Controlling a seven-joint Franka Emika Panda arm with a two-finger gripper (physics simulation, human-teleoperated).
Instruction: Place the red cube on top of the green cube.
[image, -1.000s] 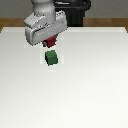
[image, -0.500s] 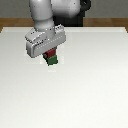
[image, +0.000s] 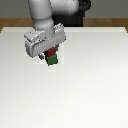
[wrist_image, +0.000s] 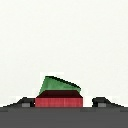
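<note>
The green cube (image: 52, 60) sits on the white table (image: 90, 85), mostly hidden under my gripper (image: 49, 54). The red cube (image: 50, 52) is between the fingers, right above the green cube; I cannot tell whether they touch. In the wrist view the red cube (wrist_image: 58, 99) sits between the two fingertips (wrist_image: 24, 104), and the green cube (wrist_image: 59, 83) shows just beyond it. The gripper is open around the red cube.
The arm's grey body and dark base (image: 75, 12) stand at the far side of the table. A brown floor strip (image: 15, 22) shows behind the table's far edge.
The gripper with the red cube has come down and toward the green cube, from above and beside it to directly over it. The green cube has not moved.
</note>
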